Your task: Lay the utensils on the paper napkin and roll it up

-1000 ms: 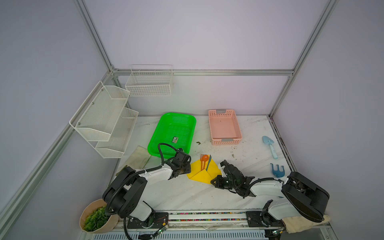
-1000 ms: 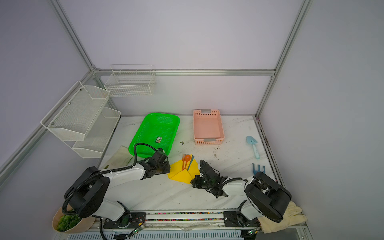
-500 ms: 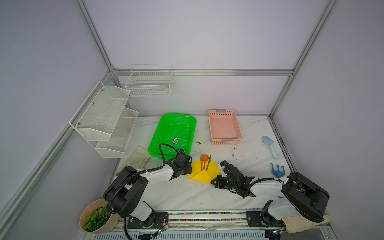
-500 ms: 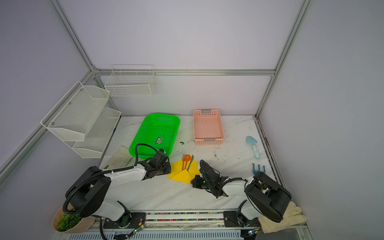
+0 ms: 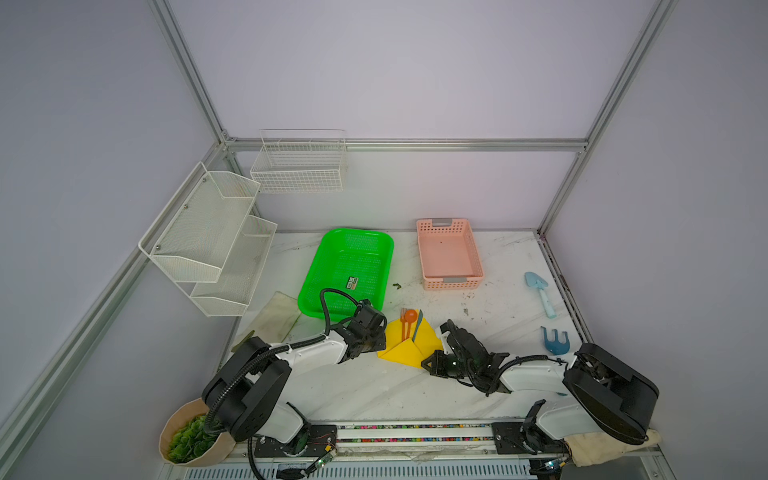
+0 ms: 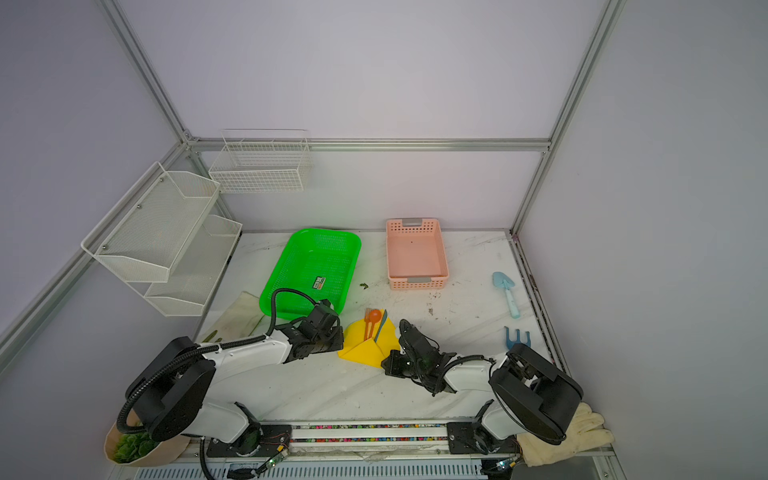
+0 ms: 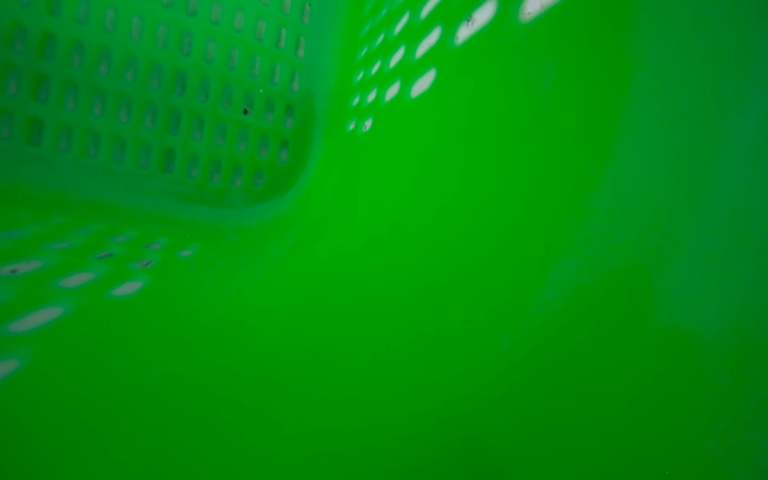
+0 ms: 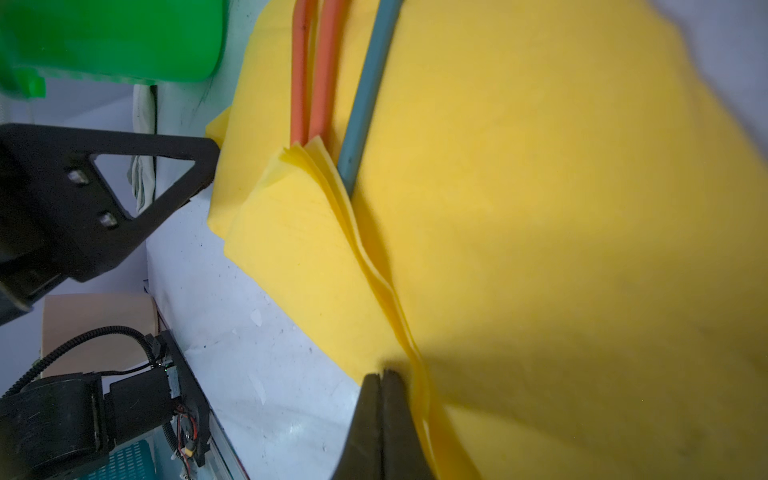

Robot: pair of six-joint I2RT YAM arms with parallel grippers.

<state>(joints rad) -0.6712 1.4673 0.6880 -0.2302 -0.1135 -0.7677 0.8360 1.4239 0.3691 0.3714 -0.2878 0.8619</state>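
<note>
Left tool [image 5: 380,341], low on the counter [image 5: 374,395] just beside the green basket [image 5: 388,249], has closed. Its jaws stood partly spread a second ago and are now pressed together at the left corner of the paper napkin [image 5: 405,353]. Its wrist view shows only basket plastic, so I cannot tell whether any paper is caught between its fingers.

Right tool [image 8: 380,390] has not changed. It is pressed together with nothing visible between its fingers, the tip at the edge of the folded flap on the napkin's near side.

The napkin lies between the two tools, its near corner already folded up over the handle ends of the utensils. These are an orange fork [image 5: 402,326], an orange spoon [image 5: 410,316] and a teal piece [image 5: 417,322], lying side by side with their heads poking past the far edge.

My reading: placing is done and the roll is under way. The closure looks like a pinch on the left corner, ready to draw it across the cutlery while the right tool pins the flap.
</note>
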